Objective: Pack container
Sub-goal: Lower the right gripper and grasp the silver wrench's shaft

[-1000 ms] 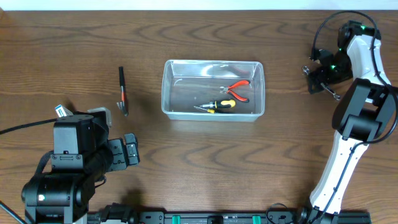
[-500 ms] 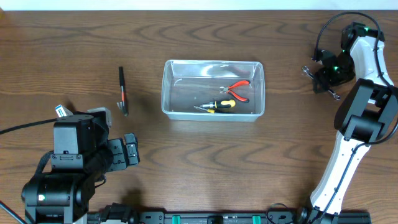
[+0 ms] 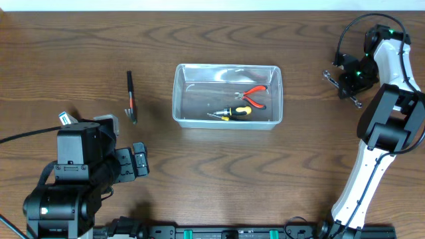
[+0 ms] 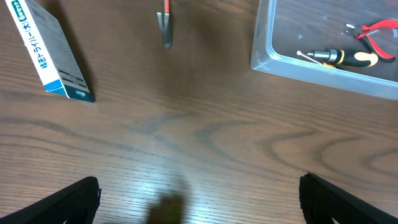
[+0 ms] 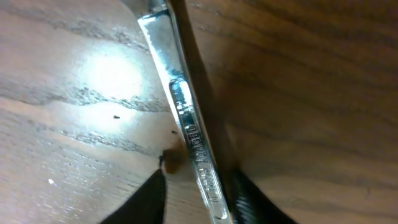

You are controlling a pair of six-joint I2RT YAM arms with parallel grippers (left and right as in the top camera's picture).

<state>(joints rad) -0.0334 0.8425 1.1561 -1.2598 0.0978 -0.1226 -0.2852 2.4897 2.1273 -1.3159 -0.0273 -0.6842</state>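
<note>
Three tools lay in the clear container (image 3: 227, 68) at mid-table: red-handled pliers (image 3: 253, 95) and, just beside them, a yellow-and-black screwdriver (image 3: 232, 113) and another slim tool. The container sat flat on the wooden table (image 3: 219, 172), between the two arms and nearer the far edge. Well to its left a slim black-and-red tool (image 3: 131, 97) lay on the wood, and nearer the left arm a blue-and-white box (image 4: 53, 53) lay flat.

The left gripper (image 4: 199, 205) hung above bare wood at the near left, its fingers (image 4: 71, 199) spread wide and grasping nothing.

The right gripper (image 5: 199, 177) was low over the table's right side, well apart from the container. Its fingers (image 5: 149, 199) stood on either side of a shiny metal bar (image 5: 186, 124) with stamped lettering, which lay flat on the wood. They were drawn in close to the bar, with a thin gap showing on one side; I could not tell whether they had clenched on it.
</note>
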